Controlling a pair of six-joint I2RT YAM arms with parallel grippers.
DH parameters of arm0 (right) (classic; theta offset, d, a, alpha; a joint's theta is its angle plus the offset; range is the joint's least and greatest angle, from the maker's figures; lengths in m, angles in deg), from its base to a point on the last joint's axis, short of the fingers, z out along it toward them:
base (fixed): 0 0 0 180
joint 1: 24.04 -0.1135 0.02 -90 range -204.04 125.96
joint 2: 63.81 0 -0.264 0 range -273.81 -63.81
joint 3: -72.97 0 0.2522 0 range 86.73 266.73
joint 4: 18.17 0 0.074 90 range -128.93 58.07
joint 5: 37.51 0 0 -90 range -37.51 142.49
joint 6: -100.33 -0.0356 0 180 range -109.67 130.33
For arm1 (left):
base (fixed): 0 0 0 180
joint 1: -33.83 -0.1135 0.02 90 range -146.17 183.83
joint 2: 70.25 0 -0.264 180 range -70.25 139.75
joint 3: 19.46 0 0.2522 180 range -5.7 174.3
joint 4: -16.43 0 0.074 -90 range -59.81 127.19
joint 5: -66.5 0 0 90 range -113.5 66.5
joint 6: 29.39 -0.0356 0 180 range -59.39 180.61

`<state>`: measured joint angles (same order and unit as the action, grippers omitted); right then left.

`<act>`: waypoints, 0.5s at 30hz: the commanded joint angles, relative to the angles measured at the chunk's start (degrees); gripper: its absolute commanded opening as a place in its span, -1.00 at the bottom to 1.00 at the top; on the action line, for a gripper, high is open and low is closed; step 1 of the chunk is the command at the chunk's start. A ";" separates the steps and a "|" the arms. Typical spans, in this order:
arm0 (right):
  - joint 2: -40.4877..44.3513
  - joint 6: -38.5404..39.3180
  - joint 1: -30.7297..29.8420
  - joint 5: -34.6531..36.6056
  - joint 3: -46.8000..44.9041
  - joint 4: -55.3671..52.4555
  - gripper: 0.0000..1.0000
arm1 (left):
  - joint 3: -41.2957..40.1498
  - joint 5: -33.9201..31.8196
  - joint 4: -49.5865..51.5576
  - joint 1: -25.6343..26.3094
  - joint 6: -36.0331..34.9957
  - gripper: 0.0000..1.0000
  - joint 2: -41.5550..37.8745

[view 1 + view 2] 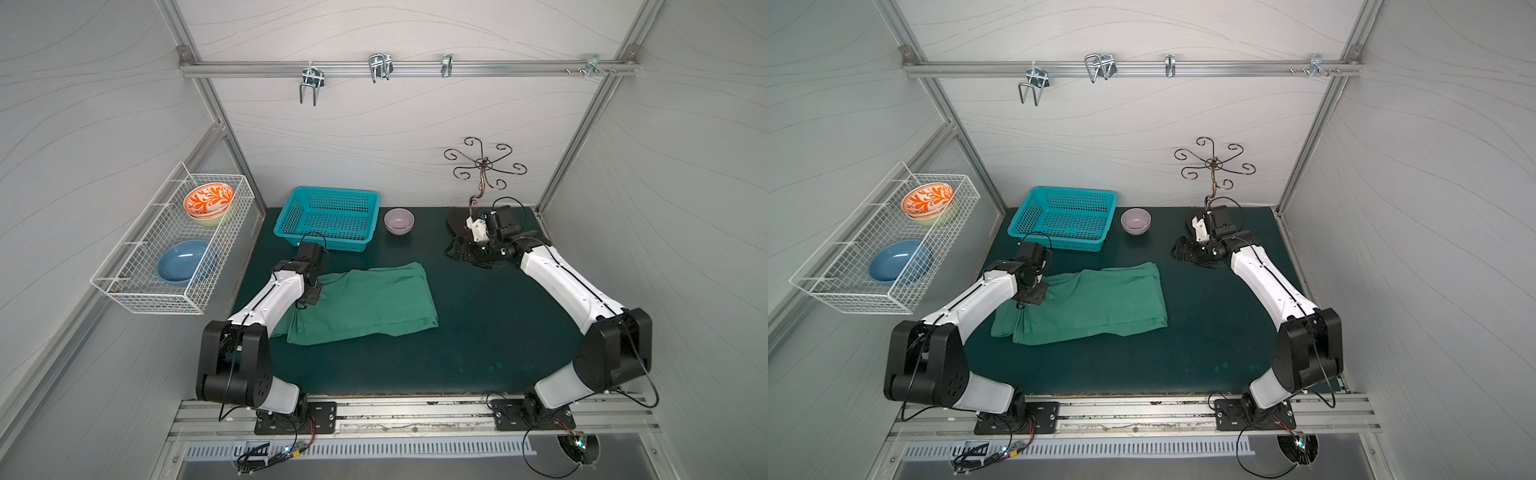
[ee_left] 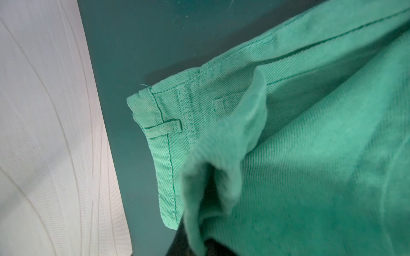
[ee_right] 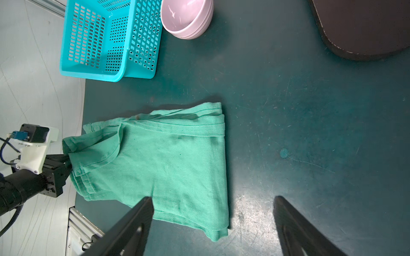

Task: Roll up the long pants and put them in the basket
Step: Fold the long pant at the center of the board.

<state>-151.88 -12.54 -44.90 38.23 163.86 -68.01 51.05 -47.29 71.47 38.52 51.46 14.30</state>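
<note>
The long pants (image 1: 365, 303) are lying folded into a flat, layered rectangle on the dark green mat (image 1: 498, 332), left of its middle. The waistband end is pointing toward the robot's left side, and the folded edge is facing the centre of the mat. In the left wrist view the waistband (image 2: 164, 141) is showing a belt loop and seams, and a fold of cloth is bunching up close to the lens.

The left claw (image 3: 67, 163) is pressed together on the pants at the waistband end, pinching a small ridge of cloth. That corner is lifting slightly off the mat. This is likely where the roll is meant to begin, since a raised waistband edge can be turned over toward the folded end. Only 1 corner is being held, so the roll may start crooked.

The right claw (image 3: 213, 199) is spread wide and holding nothing. It is hanging over bare mat near the back right, well apart from the pants, probably so that it is leaving the cloth undisturbed while its camera is looking down on the work.

Behind the pants, the turquoise basket (image 1: 353, 245) and the pink bowl (image 1: 399, 220) are sitting near the back wall, clear of the rolling path.
</note>
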 commanded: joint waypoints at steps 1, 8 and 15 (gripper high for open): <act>-0.58 0.24 0.38 -0.86 0.33 -0.05 0.75 | 2.01 -0.22 -2.14 -1.01 3.11 -0.87 0.78; -1.24 0.19 0.35 -1.56 0.32 0.22 0.75 | 2.93 -7.90 -3.19 -2.88 7.33 0.04 1.51; -1.04 0.67 0.36 -1.57 0.31 -0.15 0.75 | 3.19 -13.65 -6.17 -4.25 9.06 0.30 1.57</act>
<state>-152.47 -12.52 -44.88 37.18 163.86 -67.96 51.73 -56.27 68.10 34.87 59.04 15.33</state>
